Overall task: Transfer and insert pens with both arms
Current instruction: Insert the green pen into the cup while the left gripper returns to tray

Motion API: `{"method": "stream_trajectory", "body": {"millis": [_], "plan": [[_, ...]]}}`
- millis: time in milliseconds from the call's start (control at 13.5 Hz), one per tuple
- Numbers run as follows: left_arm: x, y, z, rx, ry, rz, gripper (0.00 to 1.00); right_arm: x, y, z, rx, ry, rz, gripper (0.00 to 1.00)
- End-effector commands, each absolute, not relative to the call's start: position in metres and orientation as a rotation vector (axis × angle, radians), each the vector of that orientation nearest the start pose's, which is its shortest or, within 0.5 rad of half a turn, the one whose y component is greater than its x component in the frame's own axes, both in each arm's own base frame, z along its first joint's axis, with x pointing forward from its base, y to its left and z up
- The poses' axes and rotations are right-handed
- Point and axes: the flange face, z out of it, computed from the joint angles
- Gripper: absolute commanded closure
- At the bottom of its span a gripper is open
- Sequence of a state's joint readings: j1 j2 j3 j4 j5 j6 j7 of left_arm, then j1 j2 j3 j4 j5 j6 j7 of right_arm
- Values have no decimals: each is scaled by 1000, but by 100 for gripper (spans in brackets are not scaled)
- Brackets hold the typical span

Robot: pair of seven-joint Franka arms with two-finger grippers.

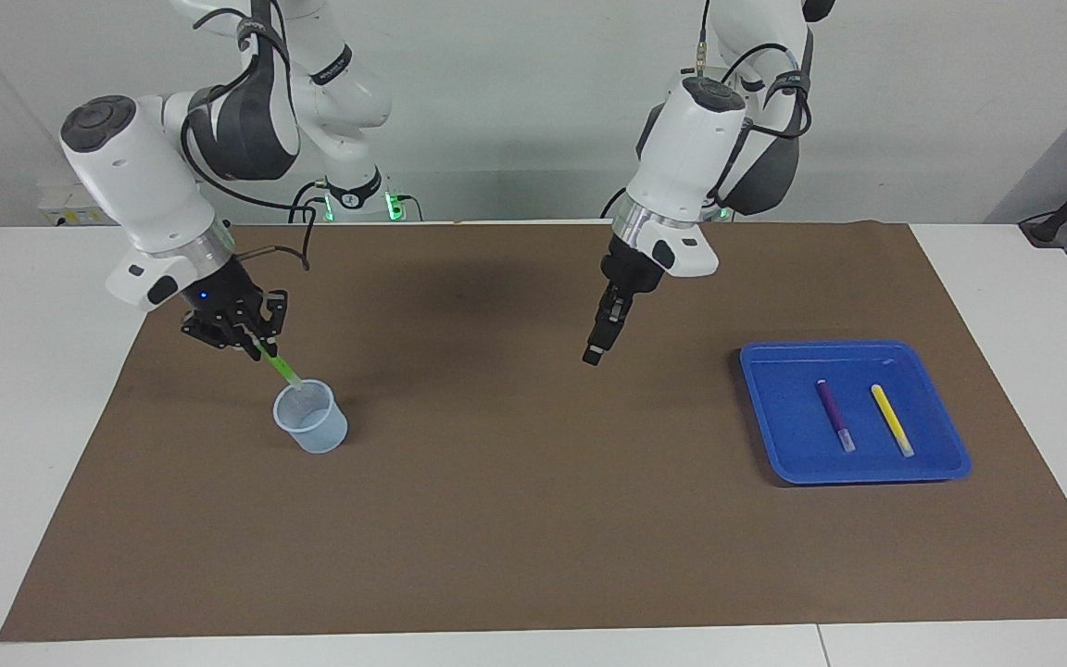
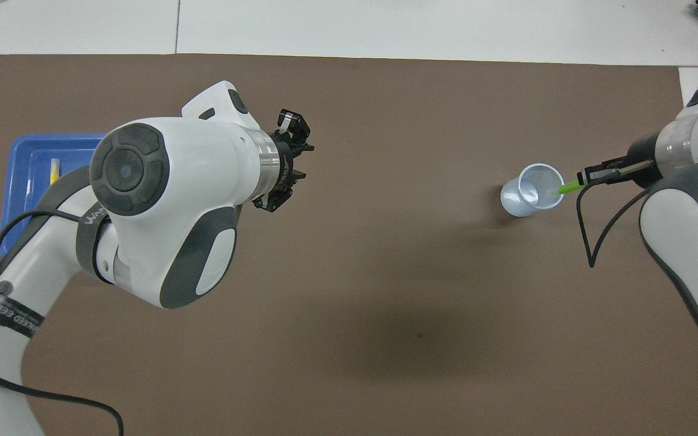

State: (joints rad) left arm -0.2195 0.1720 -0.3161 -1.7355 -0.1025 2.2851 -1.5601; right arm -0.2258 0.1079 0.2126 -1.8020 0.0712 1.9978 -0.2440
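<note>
My right gripper (image 1: 254,346) (image 2: 585,178) is shut on the upper end of the green pen (image 1: 282,367) (image 2: 567,188). The pen is tilted, and its pale lower end dips into the mouth of the pale blue cup (image 1: 311,419) (image 2: 529,192). My left gripper (image 1: 594,352) (image 2: 285,160) hangs with nothing in it over the brown mat, between the cup and the blue tray (image 1: 770,389) (image 2: 22,148). The purple pen (image 1: 834,417) and the yellow pen (image 1: 892,420) (image 2: 54,171) lie side by side in the tray. In the overhead view the left arm hides the purple pen.
A brown mat (image 1: 533,519) covers most of the white table. The cup stands toward the right arm's end and the tray toward the left arm's end.
</note>
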Motion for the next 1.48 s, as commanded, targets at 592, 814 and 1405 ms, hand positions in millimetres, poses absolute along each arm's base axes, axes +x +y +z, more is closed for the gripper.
{"method": "stream_trajectory", "body": {"millis": [592, 814, 1405], "plan": [[592, -156, 512, -3166, -1086, -172, 0, 627, 1, 451, -3076, -336, -205, 100], [598, -124, 511, -3154, -948, -203, 0, 631, 1, 436, -3071, -330, -206, 85], [613, -36, 487, -3175, -331, -185, 0, 630, -4, 443, -3078, -275, -214, 0]]}}
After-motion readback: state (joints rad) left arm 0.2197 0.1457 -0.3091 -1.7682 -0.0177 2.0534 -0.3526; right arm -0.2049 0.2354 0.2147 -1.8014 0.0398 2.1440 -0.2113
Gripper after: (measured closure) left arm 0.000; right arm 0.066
